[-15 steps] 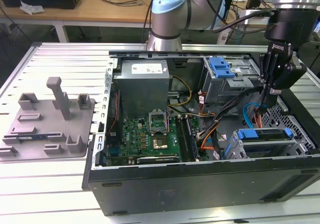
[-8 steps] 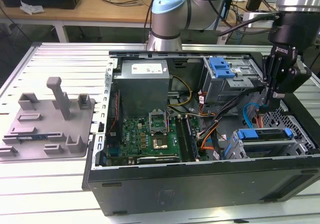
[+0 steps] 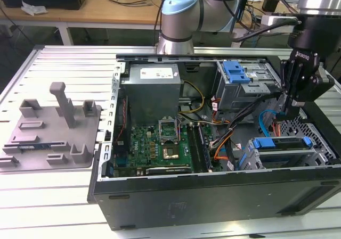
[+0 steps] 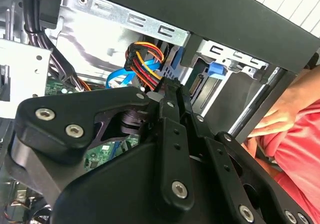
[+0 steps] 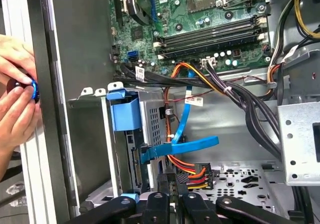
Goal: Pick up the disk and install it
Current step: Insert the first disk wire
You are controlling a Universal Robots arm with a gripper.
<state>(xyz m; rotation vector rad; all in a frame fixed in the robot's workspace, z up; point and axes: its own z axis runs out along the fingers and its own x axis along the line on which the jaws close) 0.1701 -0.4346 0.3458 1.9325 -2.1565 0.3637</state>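
Observation:
The disk [image 3: 281, 149], a silver drive in a blue carrier, lies in the drive cage at the near corner of the open computer case on the exterior view's right. In the first wrist view its blue carrier tab [image 5: 125, 113] stands at the cage's mouth, and a blue flat cable [image 5: 185, 145] runs to its rear edge. My gripper [image 3: 286, 107] hangs just above and behind that cage. Its fingers are slightly open with nothing between them, as both wrist views show [image 5: 170, 180] [image 4: 174, 92]. A black plug with coloured wires [image 5: 196, 175] sits beside the fingertips.
A grey tray with upright posts [image 3: 53, 138] lies outside the case on the exterior view's left. Inside are the motherboard [image 3: 154, 143], a power supply [image 3: 154, 87] and an upper cage with a blue latch [image 3: 237, 71]. A person's hands [image 5: 15, 99] rest at the case's outer wall.

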